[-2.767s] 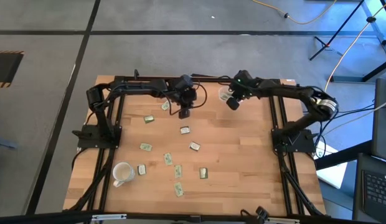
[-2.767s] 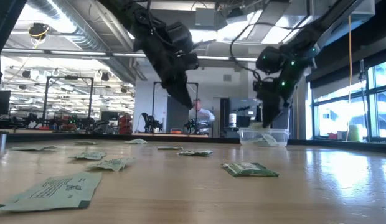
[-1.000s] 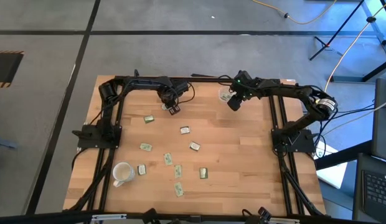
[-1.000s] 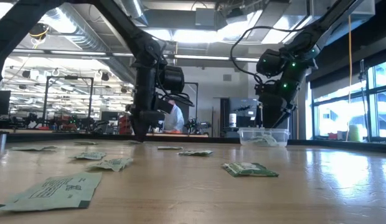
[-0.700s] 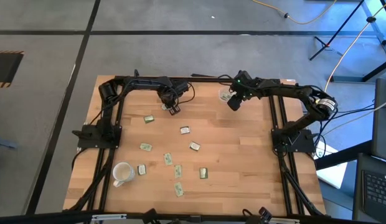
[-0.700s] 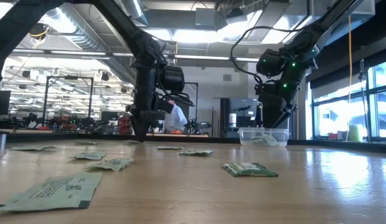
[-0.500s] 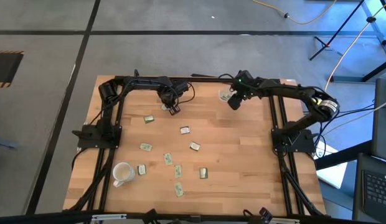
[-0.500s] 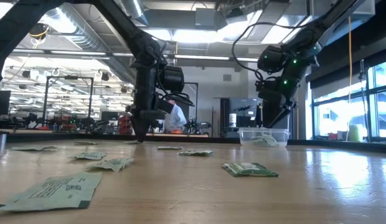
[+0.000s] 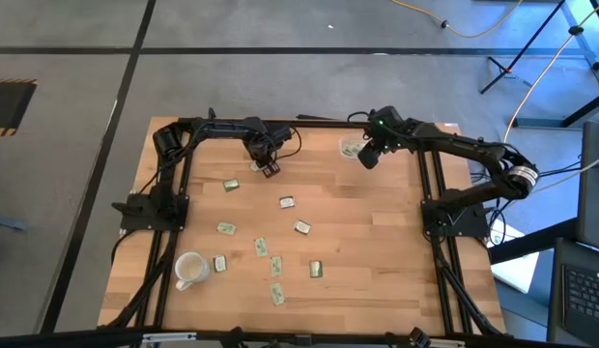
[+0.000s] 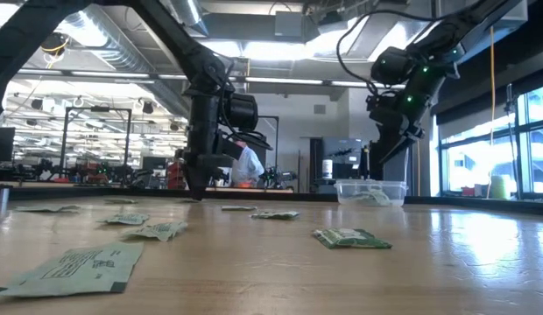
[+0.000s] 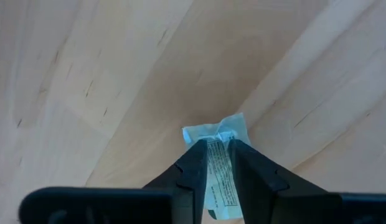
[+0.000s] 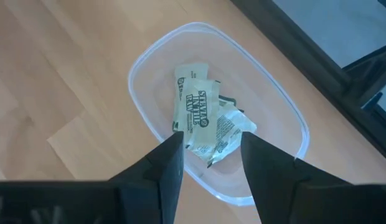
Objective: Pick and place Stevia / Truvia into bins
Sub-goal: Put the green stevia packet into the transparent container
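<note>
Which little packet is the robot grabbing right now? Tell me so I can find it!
Look at the far edge of the wooden table, where the left gripper points down. Between its two dark fingers lies a small pale green and white paper sachet. The other loose sachets lie untouched nearer the white mug; this is the only one between a gripper's fingers.

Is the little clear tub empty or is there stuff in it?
Not empty. The clear tub has a few sachets lying in its bottom, seen past the open right gripper above it.
</note>
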